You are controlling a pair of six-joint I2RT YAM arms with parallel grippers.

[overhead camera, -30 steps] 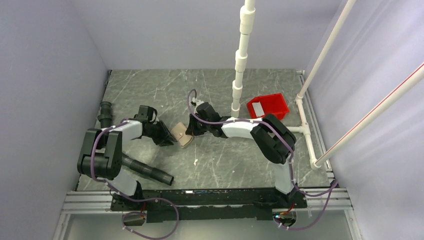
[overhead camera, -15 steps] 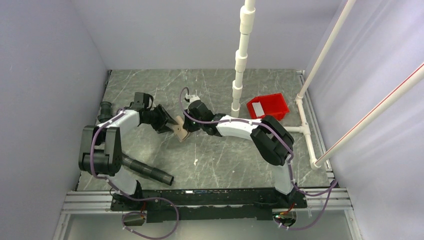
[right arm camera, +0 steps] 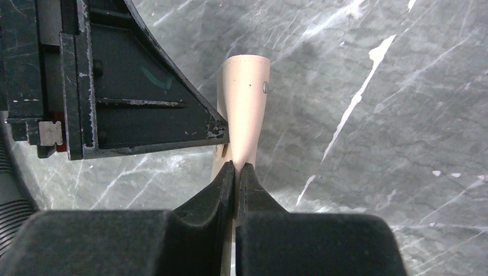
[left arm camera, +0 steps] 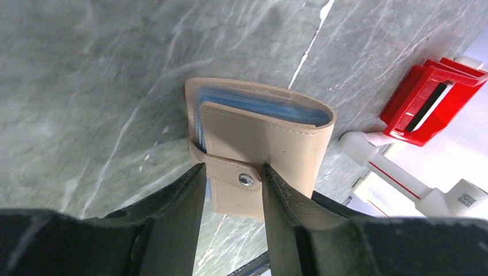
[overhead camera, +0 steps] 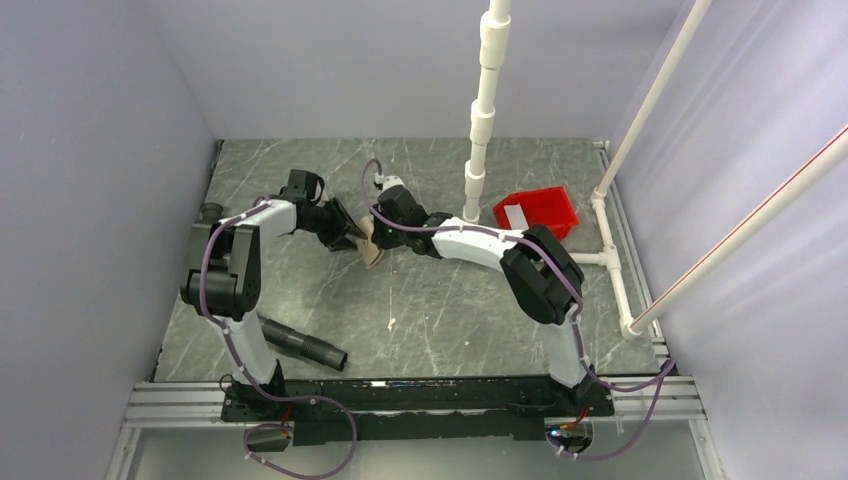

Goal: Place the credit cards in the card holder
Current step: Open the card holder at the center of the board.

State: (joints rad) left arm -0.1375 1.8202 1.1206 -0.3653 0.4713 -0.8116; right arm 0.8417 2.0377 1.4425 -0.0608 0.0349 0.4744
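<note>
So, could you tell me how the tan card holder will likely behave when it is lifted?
Probably floppy: the card holder curves where the right hand pinches it. Likely light, being thin. Its matte surface probably grips well.

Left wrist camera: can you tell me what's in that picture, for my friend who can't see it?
A tan card holder is folded over its bluish inside, its snap tab between the left gripper's two black fingers. Behind it is grey marbled table, with a red tray and white pipes at the right.
</note>
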